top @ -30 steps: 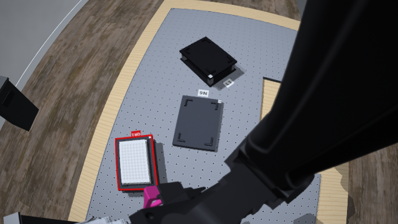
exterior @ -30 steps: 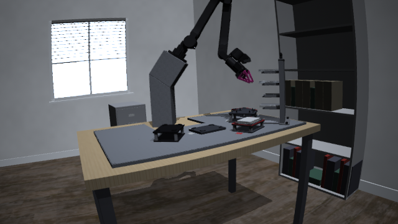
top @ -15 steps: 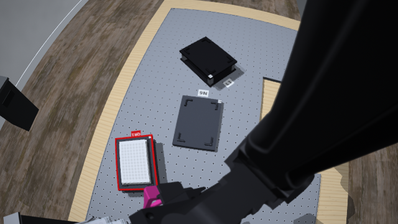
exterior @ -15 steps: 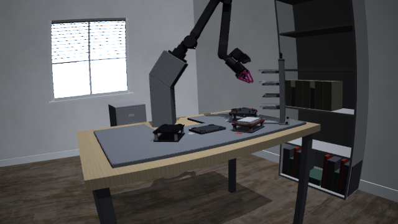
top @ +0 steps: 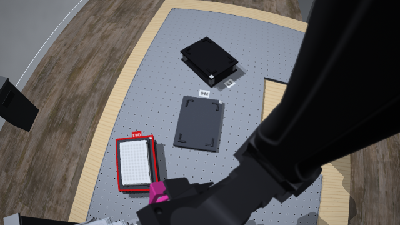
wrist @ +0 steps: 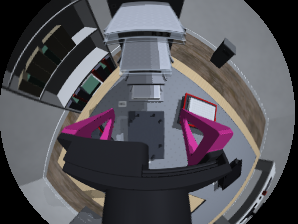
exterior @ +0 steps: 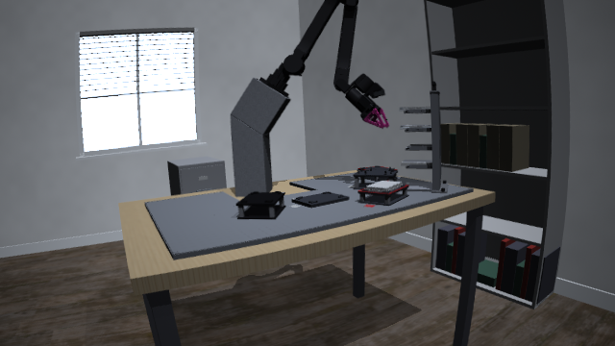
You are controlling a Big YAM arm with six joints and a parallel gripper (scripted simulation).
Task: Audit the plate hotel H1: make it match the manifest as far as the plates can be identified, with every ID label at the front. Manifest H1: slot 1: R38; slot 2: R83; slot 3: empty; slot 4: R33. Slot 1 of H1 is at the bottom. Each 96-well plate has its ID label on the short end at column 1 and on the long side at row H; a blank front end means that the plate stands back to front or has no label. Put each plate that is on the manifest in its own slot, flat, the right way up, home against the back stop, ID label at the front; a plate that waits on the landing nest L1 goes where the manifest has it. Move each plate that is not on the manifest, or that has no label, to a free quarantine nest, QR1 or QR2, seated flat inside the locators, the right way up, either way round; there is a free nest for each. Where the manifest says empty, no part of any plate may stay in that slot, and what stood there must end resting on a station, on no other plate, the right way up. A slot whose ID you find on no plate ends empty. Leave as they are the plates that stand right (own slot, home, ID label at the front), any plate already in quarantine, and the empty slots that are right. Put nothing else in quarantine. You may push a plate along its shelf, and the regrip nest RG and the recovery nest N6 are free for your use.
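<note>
My gripper (exterior: pixel 378 117) is open and empty. It hangs in the air, well above the table, to the left of the plate hotel H1 (exterior: pixel 423 138) and about level with its upper shelves. The hotel's four shelves show edge-on, and I cannot tell what stands in them. In the wrist view the two magenta fingers stand wide apart, with the hotel (wrist: pixel 143 30) seen from above beyond them. A white 96-well plate (top: pixel 135 162) (exterior: pixel 383 190) lies flat in the red-framed quarantine nest, which also shows in the wrist view (wrist: pixel 200 106).
The flat dark nest N6 (top: pixel 200 123) lies mid-table with nothing on it. A raised black nest (top: pixel 209 60) stands further off, also bare. Another black nest (exterior: pixel 377 173) stands behind the red one. The arm's base column (exterior: pixel 255 139) rises at the table's back. A bookshelf stands behind the hotel.
</note>
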